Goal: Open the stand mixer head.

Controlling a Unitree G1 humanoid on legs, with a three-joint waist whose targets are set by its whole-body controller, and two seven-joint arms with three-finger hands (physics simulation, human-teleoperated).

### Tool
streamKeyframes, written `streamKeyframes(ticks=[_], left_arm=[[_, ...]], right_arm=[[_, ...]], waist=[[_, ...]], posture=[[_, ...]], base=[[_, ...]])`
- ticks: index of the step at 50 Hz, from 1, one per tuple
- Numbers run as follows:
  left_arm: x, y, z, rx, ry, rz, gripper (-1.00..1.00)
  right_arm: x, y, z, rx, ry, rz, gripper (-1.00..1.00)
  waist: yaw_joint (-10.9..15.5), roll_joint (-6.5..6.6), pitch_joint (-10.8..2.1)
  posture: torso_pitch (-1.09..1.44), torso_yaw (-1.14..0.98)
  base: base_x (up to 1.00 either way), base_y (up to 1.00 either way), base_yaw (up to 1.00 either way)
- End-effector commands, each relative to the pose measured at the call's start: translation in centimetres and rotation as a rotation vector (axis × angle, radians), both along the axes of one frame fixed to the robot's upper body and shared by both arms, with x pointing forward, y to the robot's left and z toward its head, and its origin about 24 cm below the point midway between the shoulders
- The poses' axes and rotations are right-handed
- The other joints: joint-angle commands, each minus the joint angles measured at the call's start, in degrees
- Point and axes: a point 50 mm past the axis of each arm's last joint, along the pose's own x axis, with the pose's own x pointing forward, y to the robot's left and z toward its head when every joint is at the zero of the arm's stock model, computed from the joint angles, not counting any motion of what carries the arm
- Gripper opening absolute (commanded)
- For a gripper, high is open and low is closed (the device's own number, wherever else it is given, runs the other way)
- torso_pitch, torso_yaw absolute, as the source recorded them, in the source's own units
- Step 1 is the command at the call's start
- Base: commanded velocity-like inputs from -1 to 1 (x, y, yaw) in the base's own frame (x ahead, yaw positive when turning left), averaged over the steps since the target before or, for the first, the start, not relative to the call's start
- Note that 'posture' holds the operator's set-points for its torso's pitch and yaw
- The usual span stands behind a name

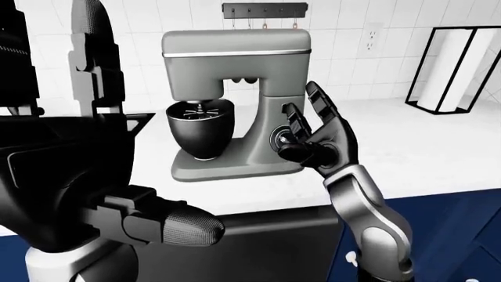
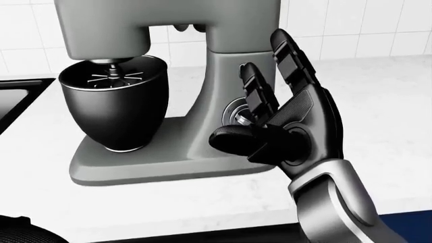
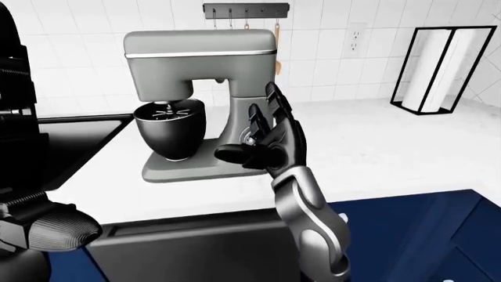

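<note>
A grey stand mixer (image 1: 235,53) stands on the white counter with its head down over a black bowl (image 2: 111,101). A round silver knob (image 2: 233,115) sits on the side of its column. My right hand (image 2: 253,101) is open right beside that column. Its fingers (image 2: 287,55) point up along the column, and the thumb (image 2: 229,139) reaches across below the knob, partly hiding it. My left hand (image 1: 117,147) fills the left of the left-eye view, raised and open, well apart from the mixer.
A dark sink (image 3: 78,141) lies to the left of the mixer. A black-framed paper towel holder (image 3: 430,70) stands at the right on the counter (image 3: 376,153). A utensil rack (image 3: 244,9) and an outlet (image 3: 359,32) are on the tiled wall.
</note>
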Motion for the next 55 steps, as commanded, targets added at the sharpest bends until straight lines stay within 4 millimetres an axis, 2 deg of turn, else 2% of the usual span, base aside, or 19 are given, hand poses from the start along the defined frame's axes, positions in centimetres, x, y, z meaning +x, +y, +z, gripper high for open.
streamKeyframes(ticks=[1,55], left_arm=[[-0.3,0.0,0.4,0.001,-0.036,0.001,1.00],[-0.2,0.1,0.4,-0.002,-0.034,0.001,1.00]], right_arm=[[-0.2,0.0,1.4,0.017,-0.078,0.003,1.00],[1.0,0.3,0.9,0.007,-0.077,-0.002,1.00]], waist=[[0.0,0.12,-0.02],[0.0,0.26,-0.04]], posture=[[-0.41,0.00],[-0.41,0.00]], base=[[0.00,0.00,0.00],[0.00,0.00,0.00]])
